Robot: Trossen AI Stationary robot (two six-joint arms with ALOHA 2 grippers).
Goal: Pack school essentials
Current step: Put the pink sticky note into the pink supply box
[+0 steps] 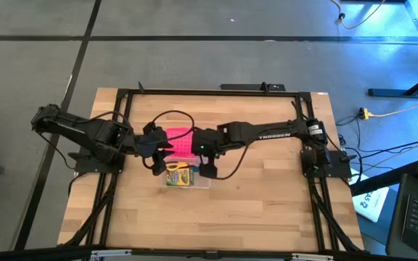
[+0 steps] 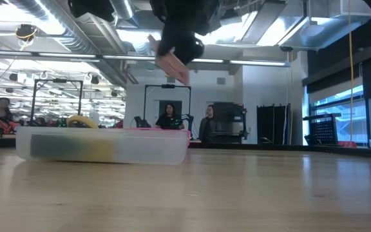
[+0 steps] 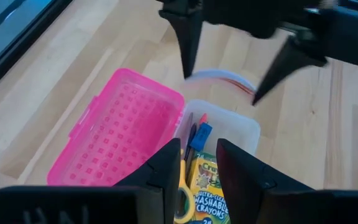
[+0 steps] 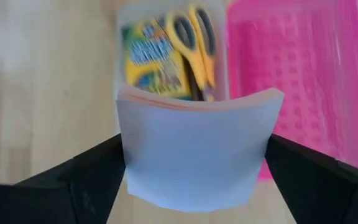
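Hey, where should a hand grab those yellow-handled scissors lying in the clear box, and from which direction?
Judging by their pose, grip the yellow-handled scissors across the handle loops, coming straight down from above. They lie tilted in the clear box half, hemmed by the yellow-green crayon box, so sideways approaches look blocked.

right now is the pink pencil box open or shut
Open: the pink lid lies flat beside the clear half, where crayon box and scissors show.

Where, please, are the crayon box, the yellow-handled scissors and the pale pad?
crayon box [image 4: 153,57], right wrist view, printed front.
yellow-handled scissors [image 4: 194,34], right wrist view, handle loops.
pale pad [image 4: 194,152], right wrist view, middle of its face.
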